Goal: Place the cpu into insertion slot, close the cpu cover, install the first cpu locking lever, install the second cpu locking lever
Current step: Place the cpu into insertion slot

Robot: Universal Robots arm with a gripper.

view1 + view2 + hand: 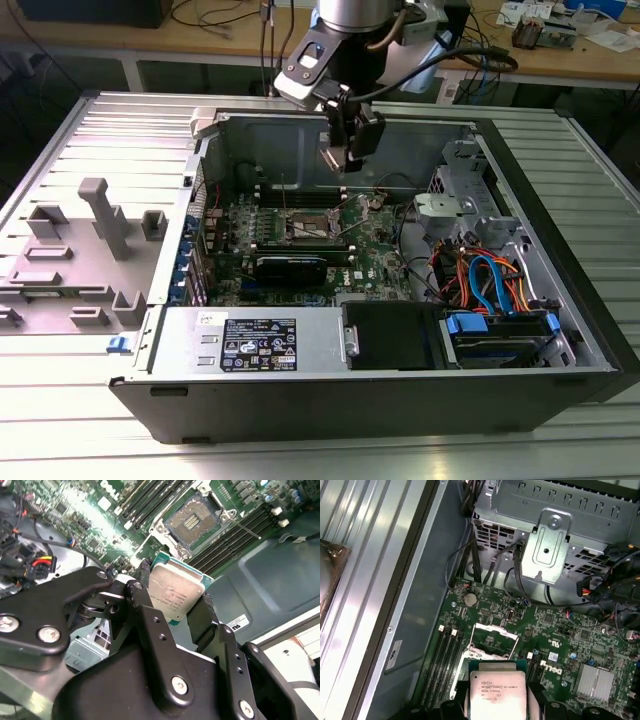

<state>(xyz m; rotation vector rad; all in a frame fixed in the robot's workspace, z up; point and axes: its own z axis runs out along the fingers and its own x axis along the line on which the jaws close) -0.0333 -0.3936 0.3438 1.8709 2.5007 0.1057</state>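
Note:
My gripper [341, 158] hangs inside the open computer case, shut on the cpu [175, 591]. The cpu is a small square chip with a silvery top, clamped by its edges between two black fingers [144, 597]. In the first wrist view the cpu [497, 694] hovers high above and to one side of the insertion slot [487, 653]. The insertion slot [192, 521] lies bare, its dark pin field showing inside a silvery rim. In the exterior view it sits on the motherboard [308, 228], below and slightly left of the gripper. The cpu cover [495, 631] is a thin silvery frame standing raised at the slot's edge.
Long black memory slots [444, 652] flank the socket. A round coin battery [470, 598] and loose black cables lie near it. A metal drive cage [546, 545] stands beside the board. A long black card [290, 266] and coloured cables [485, 280] sit in the case.

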